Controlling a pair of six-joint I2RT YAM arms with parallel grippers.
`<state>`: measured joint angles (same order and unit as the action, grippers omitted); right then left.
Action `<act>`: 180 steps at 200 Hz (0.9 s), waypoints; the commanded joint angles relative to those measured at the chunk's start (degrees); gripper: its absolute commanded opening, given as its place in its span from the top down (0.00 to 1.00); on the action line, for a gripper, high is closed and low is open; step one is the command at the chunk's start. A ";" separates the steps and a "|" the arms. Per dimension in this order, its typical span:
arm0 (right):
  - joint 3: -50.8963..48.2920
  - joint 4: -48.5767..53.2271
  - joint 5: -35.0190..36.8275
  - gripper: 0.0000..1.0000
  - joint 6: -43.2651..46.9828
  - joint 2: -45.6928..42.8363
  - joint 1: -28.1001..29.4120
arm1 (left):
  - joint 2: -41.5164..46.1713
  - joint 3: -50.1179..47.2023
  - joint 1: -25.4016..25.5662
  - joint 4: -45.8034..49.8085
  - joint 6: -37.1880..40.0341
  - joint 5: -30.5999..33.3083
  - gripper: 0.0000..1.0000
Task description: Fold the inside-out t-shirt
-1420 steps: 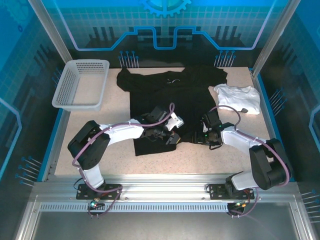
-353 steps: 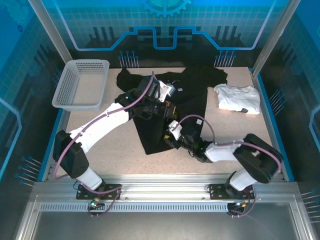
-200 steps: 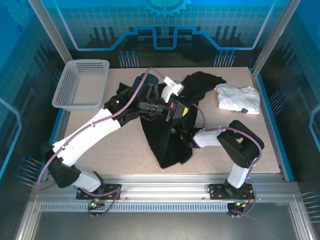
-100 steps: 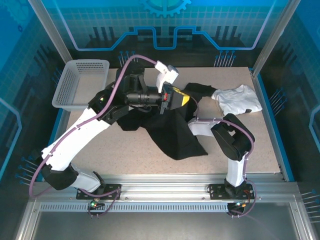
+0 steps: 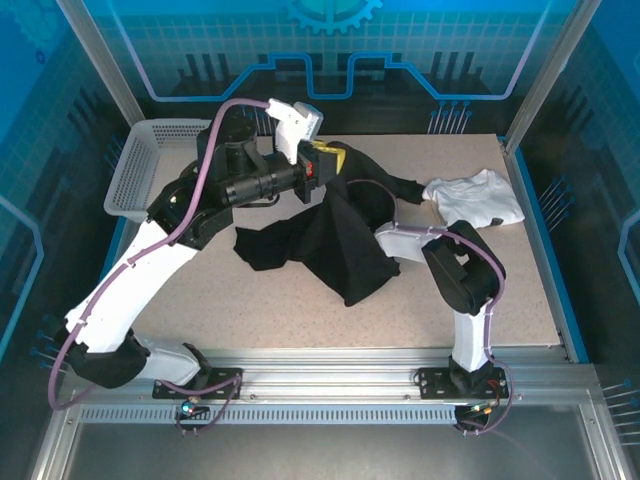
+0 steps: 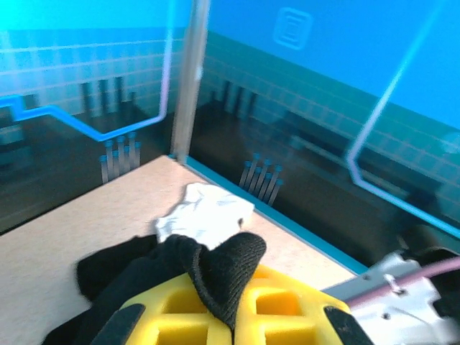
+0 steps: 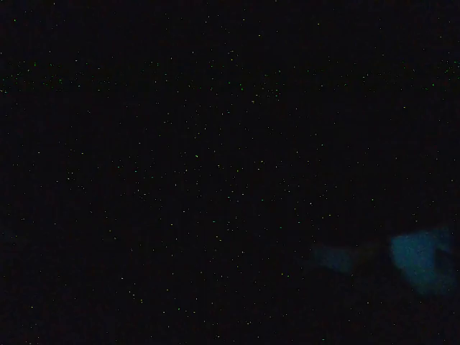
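Note:
The inside-out t-shirt (image 5: 335, 240) is black and hangs in a bunched drape from my raised left gripper (image 5: 328, 160) down onto the table. In the left wrist view a fold of the shirt's knit edge (image 6: 231, 260) is pinched between the yellow fingers (image 6: 180, 316), so the left gripper (image 6: 236, 305) is shut on the cloth. My right arm (image 5: 415, 240) reaches left along the table and goes in under the hanging shirt. The cloth covers its gripper, and the right wrist view is almost black.
A smaller white garment (image 5: 475, 195) lies crumpled at the back right, also seen beyond the fingers (image 6: 205, 215). A grey mesh basket (image 5: 140, 185) stands at the back left, partly behind the left arm. The cell's frame posts and blue panels close in the table.
My left gripper rose and moved back-left with the shirt, pulling its bulk toward the table's middle. The right arm's end stays under the cloth. The white garment has shifted slightly.

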<state>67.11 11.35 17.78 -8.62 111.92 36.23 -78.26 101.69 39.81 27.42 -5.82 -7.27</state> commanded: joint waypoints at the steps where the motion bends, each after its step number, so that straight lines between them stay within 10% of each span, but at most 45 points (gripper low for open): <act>1: -1.98 8.47 -5.91 0.79 1.39 3.75 -1.34 | 2.38 -3.01 -2.04 -4.34 -0.19 8.26 1.00; 19: -2.07 6.40 -8.38 1.00 2.66 -0.58 -1.38 | 2.84 -6.88 -5.74 -4.94 -3.17 11.69 1.00; 82: -6.56 -2.54 -21.21 1.00 6.17 -22.49 -3.60 | 1.96 -23.08 -25.50 -8.51 -15.10 15.82 1.00; 180: -2.65 -9.05 -36.98 1.00 8.44 -28.67 -6.74 | -7.70 -29.76 -29.75 -11.73 -17.17 14.50 1.00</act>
<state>61.89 4.71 -12.69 -2.33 84.90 31.79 -84.36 72.93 13.08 17.43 -21.10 5.80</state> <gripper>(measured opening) 0.047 0.057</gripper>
